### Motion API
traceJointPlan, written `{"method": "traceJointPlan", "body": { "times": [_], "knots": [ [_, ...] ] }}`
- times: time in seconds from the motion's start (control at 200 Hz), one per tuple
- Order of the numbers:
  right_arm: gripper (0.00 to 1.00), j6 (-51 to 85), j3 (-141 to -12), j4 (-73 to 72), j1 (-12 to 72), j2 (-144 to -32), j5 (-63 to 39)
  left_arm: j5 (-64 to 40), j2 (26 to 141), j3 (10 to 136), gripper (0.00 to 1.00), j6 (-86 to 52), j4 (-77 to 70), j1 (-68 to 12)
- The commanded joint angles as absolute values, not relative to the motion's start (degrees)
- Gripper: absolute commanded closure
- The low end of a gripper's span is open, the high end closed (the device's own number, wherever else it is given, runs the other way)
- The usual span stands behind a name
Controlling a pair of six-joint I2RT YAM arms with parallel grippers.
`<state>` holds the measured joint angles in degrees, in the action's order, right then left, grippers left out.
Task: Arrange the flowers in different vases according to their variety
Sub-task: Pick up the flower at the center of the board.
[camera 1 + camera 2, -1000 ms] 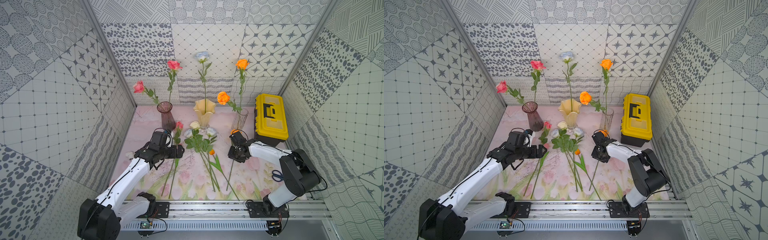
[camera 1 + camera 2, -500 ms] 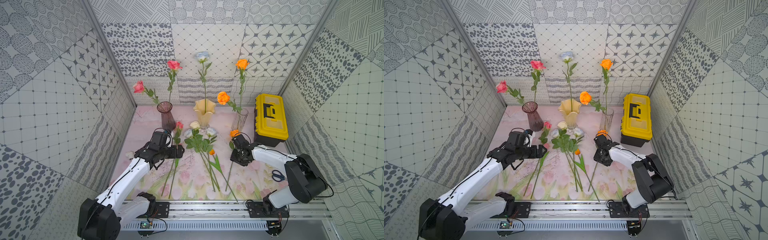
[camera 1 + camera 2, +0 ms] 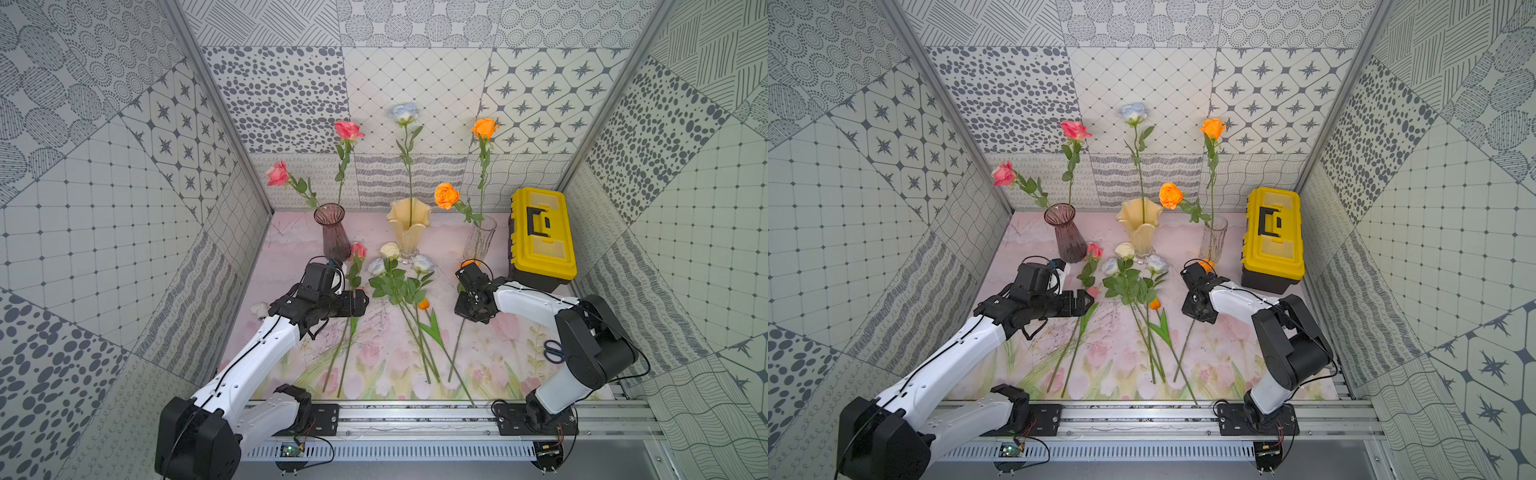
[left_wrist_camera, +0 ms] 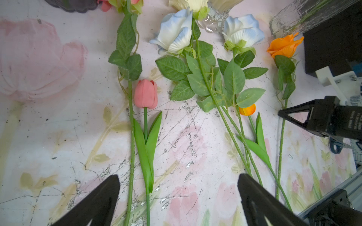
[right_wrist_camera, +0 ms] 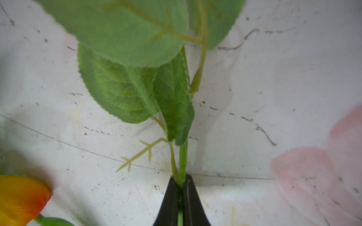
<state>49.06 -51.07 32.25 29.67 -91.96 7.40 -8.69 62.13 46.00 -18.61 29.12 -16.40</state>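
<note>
right fingers (image 5: 170,201) closed, orange rose stem (image 5: 183,156) pinched

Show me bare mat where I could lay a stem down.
Free: the back corner beside the purple vase, toward the left wall; the strip between the pink tulip and the white roses. Crowded: before the cream vase, where leaves overlap.

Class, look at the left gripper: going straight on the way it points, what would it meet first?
Probably the pink tulip and the pink rose stem beside it, just ahead of the open left gripper; depth is unclear.
</note>
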Motion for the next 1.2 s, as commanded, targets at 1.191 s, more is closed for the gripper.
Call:
{"method": "traceJointPlan", "body": {
  "times": [1.191],
  "knots": [
    [1.00, 5.54, -84.26, 3.60, 25.92, -76.12, 48.73, -9.02, 62.97, 46.70, 0.01, -18.63, 29.59, -16.55]
  ]
}}
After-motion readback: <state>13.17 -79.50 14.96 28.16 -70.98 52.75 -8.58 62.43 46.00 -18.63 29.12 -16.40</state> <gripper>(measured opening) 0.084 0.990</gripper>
